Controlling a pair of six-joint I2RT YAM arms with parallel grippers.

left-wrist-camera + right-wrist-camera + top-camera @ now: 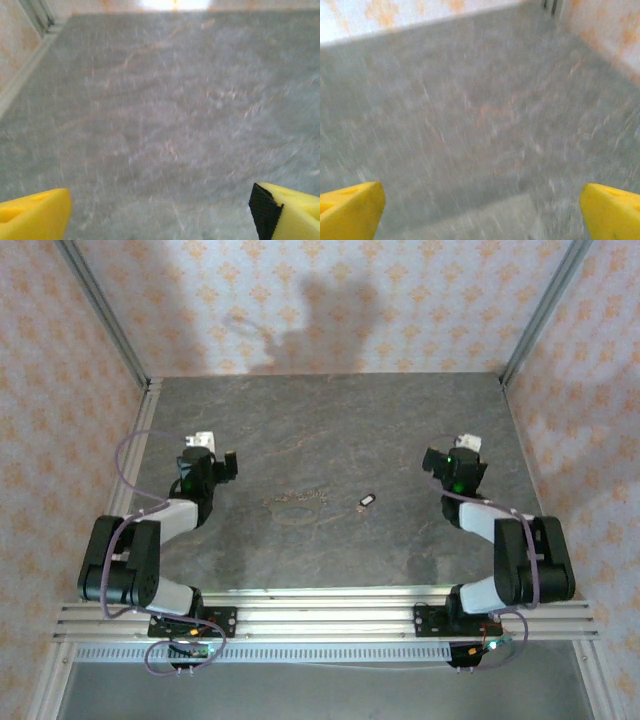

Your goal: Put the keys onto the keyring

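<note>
On the table [330, 420], the key [367, 501] lies near the keyring [296, 508].

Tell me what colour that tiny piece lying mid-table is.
The key is dark with a pale silvery end, best seen in the top external view.

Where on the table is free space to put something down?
Free: the far half of the table up to the back wall, and the near strip along the front rail. Crowded: the middle, where the keyring and the key lie apart between the left gripper and right gripper.
</note>
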